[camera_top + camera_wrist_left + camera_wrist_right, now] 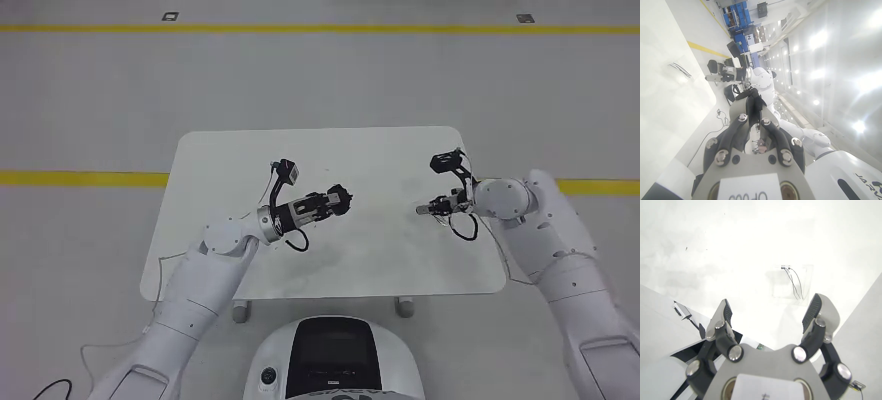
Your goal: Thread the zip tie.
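Three thin black zip ties (794, 283) lie side by side in a clear plastic sleeve on the white table (300, 260); the left wrist view has them too, the zip ties (679, 69) lying flat. My right gripper (769, 309) is open and empty, a short way back from the sleeve and above the table. It hangs at the right of the table in the top view, right gripper (425, 209). My left gripper (753, 102) is shut, pads pressed together, with something black held between them. It hangs over the table's middle, left gripper (345, 197), pointing toward the right gripper (712, 77).
The table's rounded edge (714, 98) runs close beside the left gripper, with floor and loose cables (721, 117) below. Yellow floor lines (80, 178) pass behind the table. Bare tabletop lies around the sleeve.
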### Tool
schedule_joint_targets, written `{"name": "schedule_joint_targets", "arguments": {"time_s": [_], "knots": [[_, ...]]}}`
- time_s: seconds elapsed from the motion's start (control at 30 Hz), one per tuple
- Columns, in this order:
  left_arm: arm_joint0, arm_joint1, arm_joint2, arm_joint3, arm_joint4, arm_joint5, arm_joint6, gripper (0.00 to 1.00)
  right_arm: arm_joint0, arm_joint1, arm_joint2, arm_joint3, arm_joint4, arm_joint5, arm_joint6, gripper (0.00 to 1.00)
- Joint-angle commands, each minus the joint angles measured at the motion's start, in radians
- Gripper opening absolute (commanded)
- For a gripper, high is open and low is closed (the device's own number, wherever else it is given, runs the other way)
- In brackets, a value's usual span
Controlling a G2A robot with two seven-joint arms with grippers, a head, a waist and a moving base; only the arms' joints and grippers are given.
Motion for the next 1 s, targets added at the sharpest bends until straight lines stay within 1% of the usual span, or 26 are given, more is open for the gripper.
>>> {"name": "schedule_joint_targets", "arguments": {"time_s": [0.0, 0.03, 0.1, 0.4, 0.47, 0.53, 0.57, 0.6, 0.8, 0.9, 0.93, 0.97], "knots": [[0.0, 0.0, 0.0, 0.0, 0.0, 0.0, 0.0, 0.0, 0.026, -0.008, -0.029, 0.044, -0.013, -0.011, -0.016, 1.0], [0.0, 0.0, 0.0, 0.0, 0.0, 0.0, 0.0, 0.0, 0.036, -0.013, -0.042, 0.062, -0.01, -0.019, -0.023, 1.0], [0.0, 0.0, 0.0, 0.0, 0.0, 0.0, 0.0, 0.0, 0.056, -0.021, -0.068, 0.093, 0.007, -0.072, -0.029, 1.0], [0.0, 0.0, 0.0, 0.0, 0.0, 0.0, 0.0, 0.0, 0.059, -0.022, -0.069, 0.098, 0.012, -0.074, -0.031, 1.0], [0.0, 0.0, 0.0, 0.0, 0.0, 0.0, 0.0, 0.0, 0.044, -0.024, -0.083, 0.094, -0.023, -0.062, -0.07, 1.0], [0.0, 0.0, 0.0, 0.0, 0.0, 0.0, 0.0, 0.0, 0.043, -0.027, -0.097, 0.109, -0.037, -0.054, -0.08, 1.0], [0.0, 0.0, 0.0, 0.0, 0.0, 0.0, 0.0, 0.0, 0.049, -0.03, -0.111, 0.114, -0.049, -0.063, -0.078, 1.0], [0.0, 0.0, 0.0, 0.0, 0.0, 0.0, 0.0, 0.0, 0.052, -0.032, -0.121, 0.115, -0.057, -0.084, -0.076, 1.0], [0.0, 0.0, 0.0, 0.0, 0.0, 0.0, 0.0, 0.0, 0.053, -0.032, -0.122, 0.117, -0.056, -0.086, -0.077, 1.0], [0.0, 0.0, 0.0, 0.0, 0.0, 0.0, 0.0, 0.0, 0.038, -0.029, -0.118, 0.106, -0.078, -0.08, -0.103, 1.0], [0.0, 0.0, 0.0, 0.0, 0.0, 0.0, 0.0, 0.0, 0.034, -0.027, -0.116, 0.1, -0.086, -0.082, -0.095, 1.0], [0.0, 0.0, 0.0, 0.0, 0.0, 0.0, 0.0, 0.0, 0.032, -0.025, -0.122, 0.097, -0.091, -0.104, -0.058, 1.0]]}}
